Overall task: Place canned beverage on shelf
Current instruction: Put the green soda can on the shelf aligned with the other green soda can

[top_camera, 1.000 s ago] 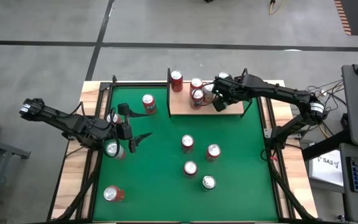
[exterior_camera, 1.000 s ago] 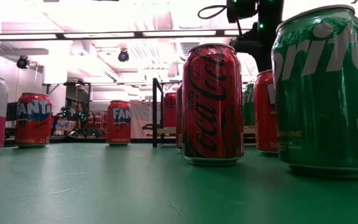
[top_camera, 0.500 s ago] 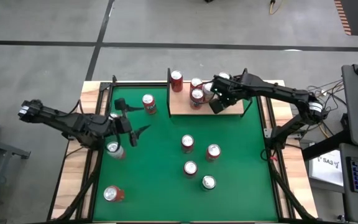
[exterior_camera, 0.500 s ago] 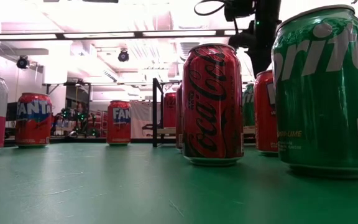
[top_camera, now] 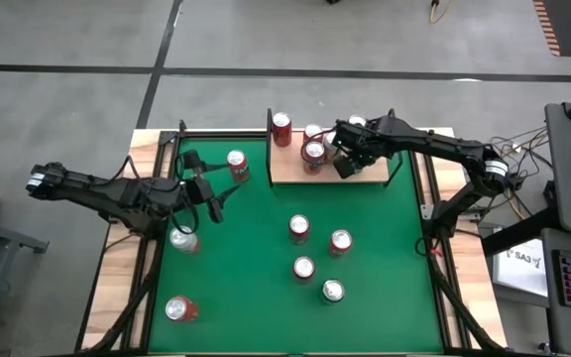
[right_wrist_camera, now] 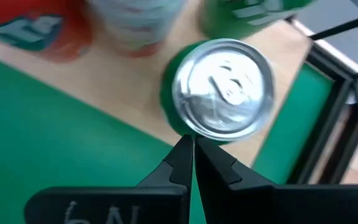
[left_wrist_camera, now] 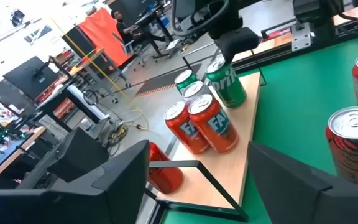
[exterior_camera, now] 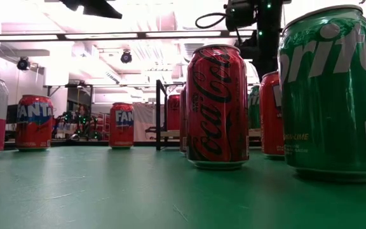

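Moved: your left gripper (top_camera: pixel 207 191) has swung off the silver-topped can at the table's left edge (top_camera: pixel 179 239) toward the orange can (top_camera: pixel 236 165); your right arm has pulled back slightly over the shelf.
Left gripper: fingers apart and narrowing over the last second, nothing between them in the left wrist view. It hangs above the felt, near the orange can but apart from it.
Right gripper: right gripper (right_wrist_camera: pixel 193 163) has its fingertips pressed together, holding nothing, hovering just off a green can (right_wrist_camera: pixel 222 99) that stands upright on the shelf (top_camera: pixel 370 177) near its right end.
Shelf: tan board at the table's far edge, right of centre. You have a red can (top_camera: pixel 282 129) at its left end and a cluster mid-board (top_camera: pixel 313 149). The left wrist view shows two orange Fanta cans (left_wrist_camera: pixel 204 127), a silver-topped can and a green Sprite can (left_wrist_camera: pixel 225 83) grouped there.
Done: several cans shelved; the green one looks placed and released.
Left: four cans mid-felt (top_camera: pixel 301 268), the orange can near the shelf, the silver-topped one at the left edge, and one more at the near left corner (top_camera: pixel 178 309).
Next, my read: left arm is lining up on the orange can; no grasp yet.
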Tool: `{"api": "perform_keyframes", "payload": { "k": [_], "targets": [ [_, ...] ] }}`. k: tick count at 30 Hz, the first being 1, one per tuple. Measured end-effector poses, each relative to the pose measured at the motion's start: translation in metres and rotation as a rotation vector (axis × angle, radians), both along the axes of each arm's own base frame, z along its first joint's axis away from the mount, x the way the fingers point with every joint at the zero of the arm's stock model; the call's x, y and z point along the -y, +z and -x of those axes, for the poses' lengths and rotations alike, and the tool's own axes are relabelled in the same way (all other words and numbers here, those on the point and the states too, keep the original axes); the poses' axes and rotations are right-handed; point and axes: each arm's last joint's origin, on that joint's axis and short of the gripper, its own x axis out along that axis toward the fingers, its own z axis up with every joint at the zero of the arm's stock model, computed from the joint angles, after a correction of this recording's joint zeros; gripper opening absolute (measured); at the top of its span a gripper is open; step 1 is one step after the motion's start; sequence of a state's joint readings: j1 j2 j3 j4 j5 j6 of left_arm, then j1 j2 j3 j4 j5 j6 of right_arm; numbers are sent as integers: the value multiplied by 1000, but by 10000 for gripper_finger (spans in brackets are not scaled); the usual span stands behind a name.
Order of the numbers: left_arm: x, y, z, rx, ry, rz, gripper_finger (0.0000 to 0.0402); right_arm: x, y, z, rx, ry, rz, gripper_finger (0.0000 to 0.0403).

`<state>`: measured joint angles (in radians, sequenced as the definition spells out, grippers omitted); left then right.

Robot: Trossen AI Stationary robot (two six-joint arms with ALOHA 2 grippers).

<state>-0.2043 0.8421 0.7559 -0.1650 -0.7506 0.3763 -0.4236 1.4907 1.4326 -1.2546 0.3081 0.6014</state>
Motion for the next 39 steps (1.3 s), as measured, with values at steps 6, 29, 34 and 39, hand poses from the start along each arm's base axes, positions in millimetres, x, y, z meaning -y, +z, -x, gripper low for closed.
{"api": "perform_keyframes", "payload": {
  "k": [6, 29, 34, 39],
  "targets": [
    [0, 0, 0, 0, 0, 0, 236, 7, 1, 10, -71, -21, 13, 9],
    [0, 0, 0, -14, -2, -21, 226, 22, 2, 13, -100, 23, 95, 9],
    [0, -2, 1, -42, 8, -41, 226, 21, 4, 14, -104, 36, 76, 9],
    [-2, -3, 2, -50, 80, -60, 226, 17, 6, 17, -66, 28, -26, 9]
  ]
}}
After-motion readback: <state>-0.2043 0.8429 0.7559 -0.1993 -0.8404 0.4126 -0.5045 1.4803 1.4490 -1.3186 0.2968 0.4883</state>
